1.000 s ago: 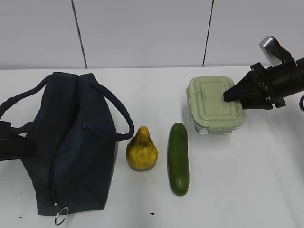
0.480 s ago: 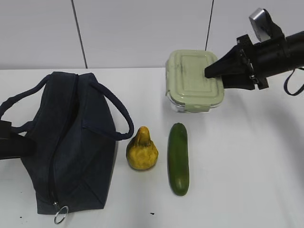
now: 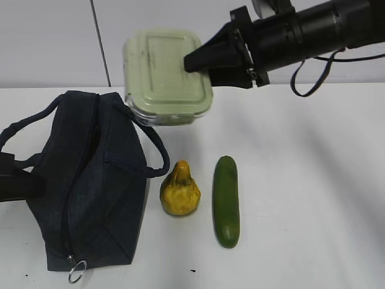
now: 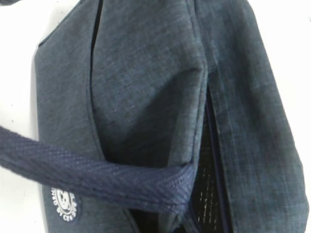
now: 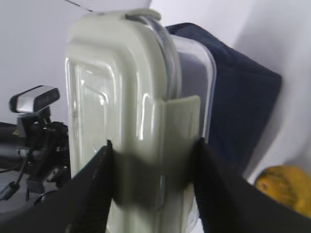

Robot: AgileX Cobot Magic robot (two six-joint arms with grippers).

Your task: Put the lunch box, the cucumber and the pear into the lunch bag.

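Exterior view: right gripper [image 3: 194,60] pinching lunch box [image 3: 166,75] above lunch bag [image 3: 84,180]; left gripper pressed together; narrow opening risks snagging.

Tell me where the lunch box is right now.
In the exterior view the lunch box hangs in the air at upper centre, clamped by the right gripper, above the right end of the lunch bag.
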